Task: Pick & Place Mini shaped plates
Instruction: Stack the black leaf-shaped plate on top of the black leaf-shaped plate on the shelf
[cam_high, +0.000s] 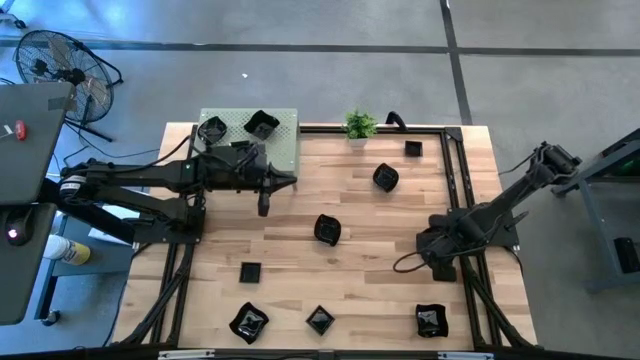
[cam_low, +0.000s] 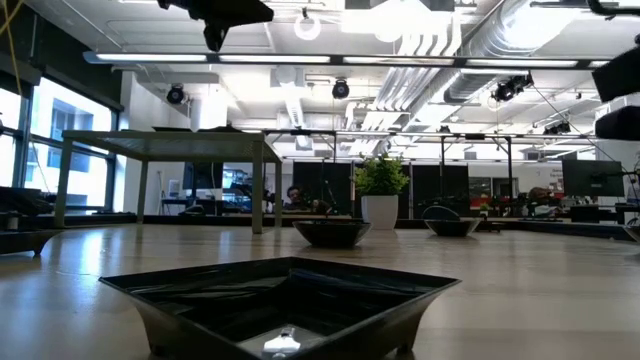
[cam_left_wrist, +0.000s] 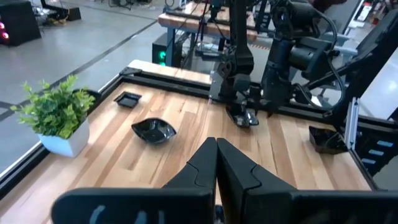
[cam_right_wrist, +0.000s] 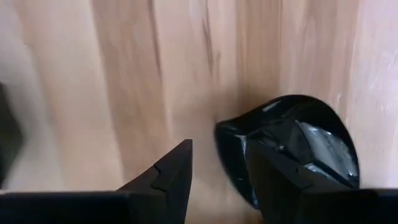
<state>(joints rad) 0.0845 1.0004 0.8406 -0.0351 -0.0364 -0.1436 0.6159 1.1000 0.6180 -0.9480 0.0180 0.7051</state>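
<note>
Two glossy black mini shaped plates (cam_high: 262, 125) already sit on the pale green perforated board (cam_high: 287, 150) at the wooden table's (cam_high: 370, 270) far left; eight wait (scattered across the wood). The left gripper (cam_left_wrist: 216, 163), fingers pressed together and empty, hovers beside the board. The right gripper (cam_right_wrist: 219, 169), parted, straddles one dark dish's rim.

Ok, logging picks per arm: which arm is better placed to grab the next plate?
Right. The right gripper is down at the table, open, the rim of a round black plate between its fingers. The left gripper is shut, raised, empty.
</note>
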